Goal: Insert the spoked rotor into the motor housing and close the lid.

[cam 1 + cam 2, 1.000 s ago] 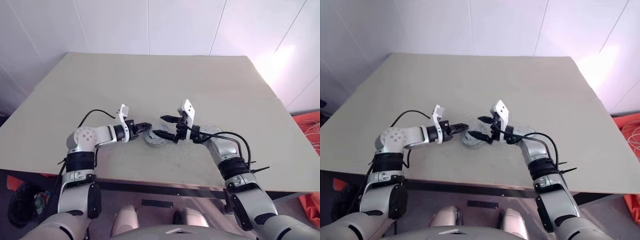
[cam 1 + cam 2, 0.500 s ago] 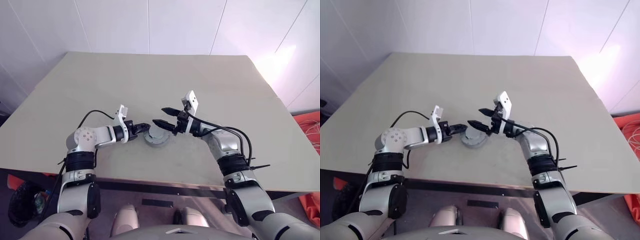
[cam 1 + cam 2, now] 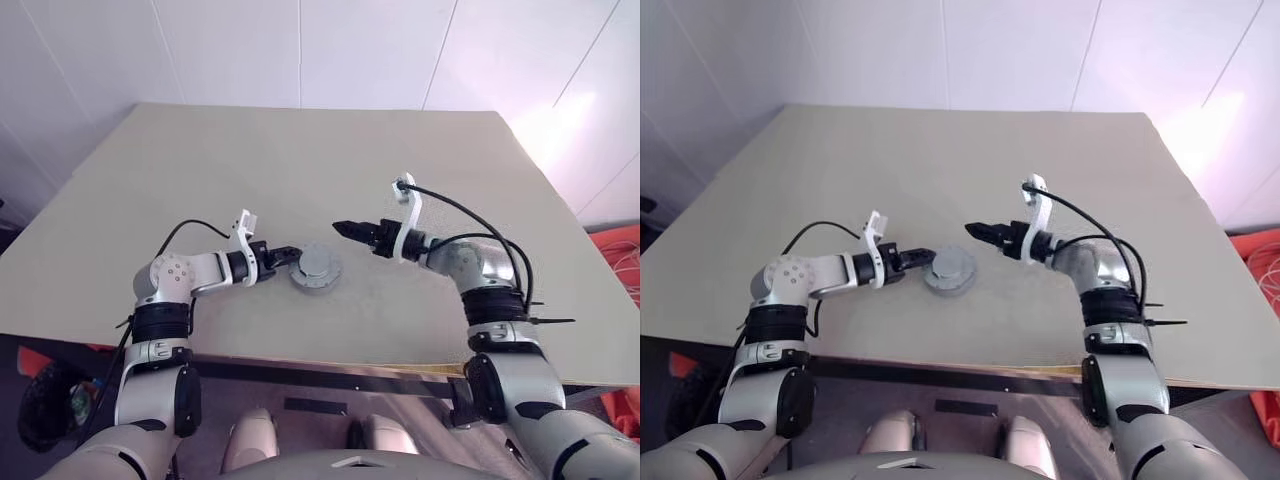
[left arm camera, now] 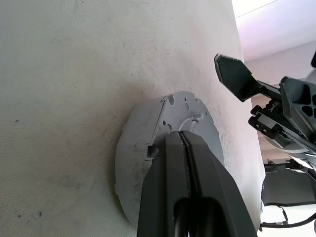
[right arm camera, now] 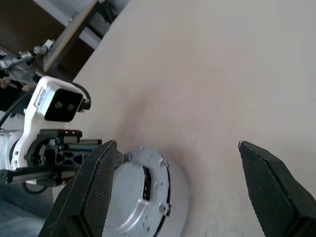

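Note:
A squat round grey unit stands on the table near its front edge. The silvery lid (image 3: 316, 262) lies flat on top of the motor housing (image 5: 178, 197), of which I see just the outer wall. The spoked rotor is hidden. My left gripper (image 3: 291, 256) is shut, and its tips (image 4: 183, 136) rest on the lid's left part with nothing between them. My right gripper (image 3: 343, 229) hangs open a short way right of the unit and above the table, touching nothing. In the right wrist view its fingers (image 5: 101, 185) stand wide apart with the unit between them farther off.
The beige table (image 3: 300, 160) stretches bare behind the unit and to both sides. Its front edge (image 3: 330, 372) runs close below my arms. Orange material (image 3: 618, 245) lies on the floor past the table's right edge.
My right gripper has drawn back from over the unit, to the right and slightly up, and its wrist has rolled. It stays open. The left gripper has kept still on the lid.

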Controlling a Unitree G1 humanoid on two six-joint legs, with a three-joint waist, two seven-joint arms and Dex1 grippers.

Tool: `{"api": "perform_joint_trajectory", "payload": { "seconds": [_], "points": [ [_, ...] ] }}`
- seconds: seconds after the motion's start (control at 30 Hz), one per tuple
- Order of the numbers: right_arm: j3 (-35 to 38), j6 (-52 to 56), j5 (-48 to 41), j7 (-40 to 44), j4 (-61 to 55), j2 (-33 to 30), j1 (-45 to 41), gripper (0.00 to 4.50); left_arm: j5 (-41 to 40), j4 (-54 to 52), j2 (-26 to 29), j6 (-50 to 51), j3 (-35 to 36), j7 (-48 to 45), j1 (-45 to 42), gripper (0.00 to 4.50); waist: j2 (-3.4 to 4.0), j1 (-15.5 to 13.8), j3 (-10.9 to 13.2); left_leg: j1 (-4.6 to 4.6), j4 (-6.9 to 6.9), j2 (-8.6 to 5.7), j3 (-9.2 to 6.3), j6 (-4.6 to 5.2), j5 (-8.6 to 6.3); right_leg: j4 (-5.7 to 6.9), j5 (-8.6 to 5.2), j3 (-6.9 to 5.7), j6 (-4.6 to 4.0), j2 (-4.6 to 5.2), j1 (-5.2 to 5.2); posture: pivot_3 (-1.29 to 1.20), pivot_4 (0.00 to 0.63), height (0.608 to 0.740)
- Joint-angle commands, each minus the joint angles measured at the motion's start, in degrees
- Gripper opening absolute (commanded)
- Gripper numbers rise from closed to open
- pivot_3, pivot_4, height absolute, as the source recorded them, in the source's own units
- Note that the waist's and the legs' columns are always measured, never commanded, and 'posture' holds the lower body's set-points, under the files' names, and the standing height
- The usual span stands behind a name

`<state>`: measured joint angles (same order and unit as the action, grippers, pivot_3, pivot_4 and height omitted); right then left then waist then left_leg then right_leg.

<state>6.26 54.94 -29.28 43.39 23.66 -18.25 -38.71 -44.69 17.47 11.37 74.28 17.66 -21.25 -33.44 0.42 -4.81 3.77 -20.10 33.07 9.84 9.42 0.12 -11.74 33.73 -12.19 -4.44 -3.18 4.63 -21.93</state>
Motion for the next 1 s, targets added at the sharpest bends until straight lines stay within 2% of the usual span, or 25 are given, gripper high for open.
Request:
{"api": "perform_joint_trajectory", "payload": {
  "seconds": [0.03, 0.23, 0.47, 1.0],
  "points": [
    [-1.2, 8.0, -1.6, 0.3, -4.0, -3.0, -0.8, 4.44, 1.0, 0.4, 0.7, 0.1, -0.8, -0.2, -0.5, 0.00, 0.00, -0.3, 0.0, 0.01, 0.00, 0.00, 0.00, -0.07, -0.02, 0.01, 0.00, 0.00, 0.00, 0.00, 0.00, 0.00, 0.000, 0.740],
    [-2.7, 16.0, -2.5, 1.7, -6.6, -7.0, 1.7, 4.44, 1.6, 0.9, 0.6, -0.3, -1.0, -0.7, -0.6, 0.00, 0.00, -1.1, 0.0, 0.00, 0.01, -0.01, 0.00, -0.22, -0.08, 0.02, 0.00, 0.00, 0.01, 0.00, 0.01, 0.00, 0.000, 0.740],
    [-2.5, 21.7, -4.5, 0.6, -10.9, -6.3, 4.0, 4.44, 1.8, 0.5, 0.6, -0.2, -0.6, -0.6, -0.4, 0.00, 0.00, -1.1, 0.0, 0.02, 0.02, 0.00, -0.01, -0.27, -0.05, 0.06, 0.00, 0.01, 0.01, 0.00, 0.01, 0.00, 0.000, 0.740],
    [4.4, 24.4, -5.5, -11.3, -9.7, 8.9, 2.9, 4.44, 1.8, -0.2, 1.1, 0.1, 0.0, -0.3, -0.1, 0.00, -0.01, -0.7, 0.0, 0.12, 0.01, 0.05, -0.02, -0.46, 0.05, 0.17, 0.02, 0.01, -0.02, -0.02, 0.01, 0.00, 0.000, 0.740]
  ]
}}
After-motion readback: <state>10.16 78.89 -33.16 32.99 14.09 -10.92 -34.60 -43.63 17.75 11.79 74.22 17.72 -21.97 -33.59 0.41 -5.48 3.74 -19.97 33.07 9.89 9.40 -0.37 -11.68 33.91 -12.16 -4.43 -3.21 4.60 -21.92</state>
